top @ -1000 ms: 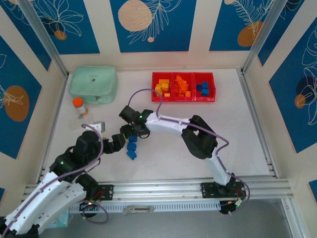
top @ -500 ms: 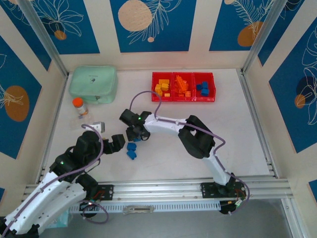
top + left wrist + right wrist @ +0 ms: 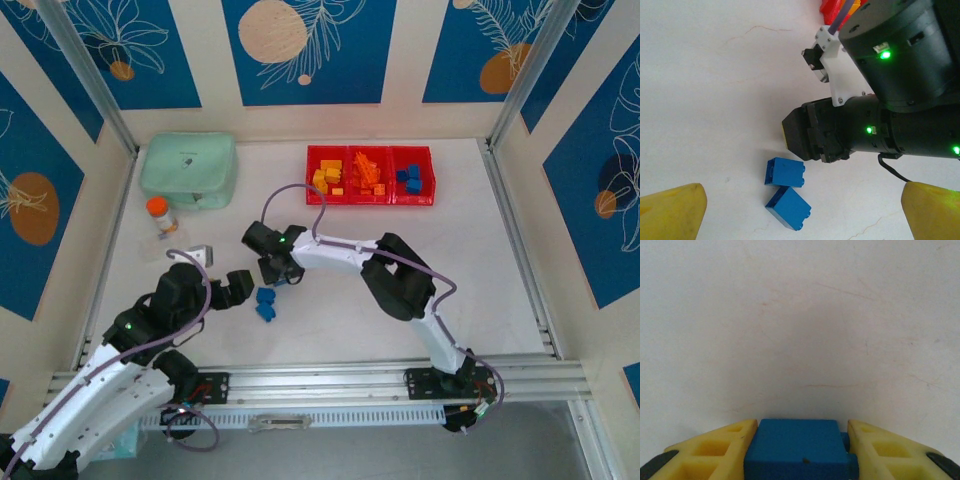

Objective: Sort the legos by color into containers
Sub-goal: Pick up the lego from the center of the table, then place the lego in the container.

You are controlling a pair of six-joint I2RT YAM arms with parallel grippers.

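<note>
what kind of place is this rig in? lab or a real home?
Likely a lab data-collection cell, not a home: aluminium extrusion frame around the workspace, printed backdrop panels as walls, and staged props like the red bins on a plain white table.

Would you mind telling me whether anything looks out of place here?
Two blue bricks lie loose on the table, away from the bins; a third brick is gripped in the right claw.

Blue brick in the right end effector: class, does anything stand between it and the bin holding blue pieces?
Nothing visible does. The right end effector grips the blue brick; bare table lies between it and the rightmost red bin, where blue pieces sit.
</note>
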